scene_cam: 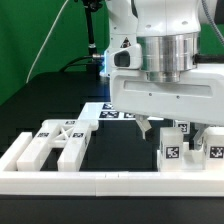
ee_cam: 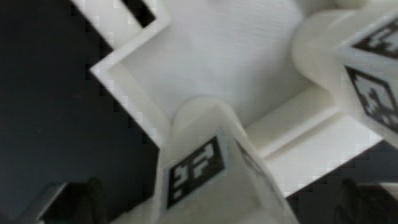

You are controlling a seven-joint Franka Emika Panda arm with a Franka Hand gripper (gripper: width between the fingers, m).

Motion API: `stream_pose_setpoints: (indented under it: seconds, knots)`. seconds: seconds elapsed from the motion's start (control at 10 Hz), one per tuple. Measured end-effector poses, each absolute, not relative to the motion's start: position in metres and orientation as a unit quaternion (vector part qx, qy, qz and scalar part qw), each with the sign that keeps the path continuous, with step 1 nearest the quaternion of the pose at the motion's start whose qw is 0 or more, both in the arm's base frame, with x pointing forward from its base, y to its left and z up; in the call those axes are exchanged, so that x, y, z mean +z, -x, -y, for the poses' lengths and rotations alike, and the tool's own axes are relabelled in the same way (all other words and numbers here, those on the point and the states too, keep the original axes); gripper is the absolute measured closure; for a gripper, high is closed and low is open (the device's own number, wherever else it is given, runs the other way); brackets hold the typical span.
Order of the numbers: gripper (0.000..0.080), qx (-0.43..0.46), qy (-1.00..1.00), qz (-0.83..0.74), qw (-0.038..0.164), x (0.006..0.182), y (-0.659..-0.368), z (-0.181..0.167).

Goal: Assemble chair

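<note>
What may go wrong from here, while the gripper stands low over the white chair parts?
1. The open gripper straddles a tagged leg, apparently without touching it; closing off-centre may tilt or push the leg.
2. Another tagged part stands close beside that leg; a sideways move of the wide fingers may knock it.

White arm [scene_cam: 160,15], ribbed silver-grey wrist collar [scene_cam: 168,55] (boxy white housing [scene_cam: 165,95] beneath)

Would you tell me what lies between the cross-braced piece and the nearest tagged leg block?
Nothing: in the exterior view, only bare black table separates the cross-braced piece from the tagged leg block.
</note>
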State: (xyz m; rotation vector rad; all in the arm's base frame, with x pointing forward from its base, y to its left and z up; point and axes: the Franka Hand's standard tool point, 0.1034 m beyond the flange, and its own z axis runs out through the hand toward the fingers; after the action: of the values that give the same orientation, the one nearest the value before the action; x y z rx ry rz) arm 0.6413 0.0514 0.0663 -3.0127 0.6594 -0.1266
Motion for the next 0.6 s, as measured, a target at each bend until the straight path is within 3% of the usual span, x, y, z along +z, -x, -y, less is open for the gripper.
stream_pose_setpoints:
  seconds: [0.2,0.3,0.5,0.6]
  knots:
    - [0.0150,-0.047,0.999,-0.026,0.011,0.0686,-0.6450,-0.0408]
    - [0.0150,-0.046,0.998,-0.051,0.013,0.0681,-0.6447,-0.0412]
    - [0.0421,-0.046,0.997,-0.066,0.013,0.0681,-0.6447,-0.0409]
    - [0.0421,-0.046,0.996,-0.081,0.015,0.0680,-0.6447,-0.0411]
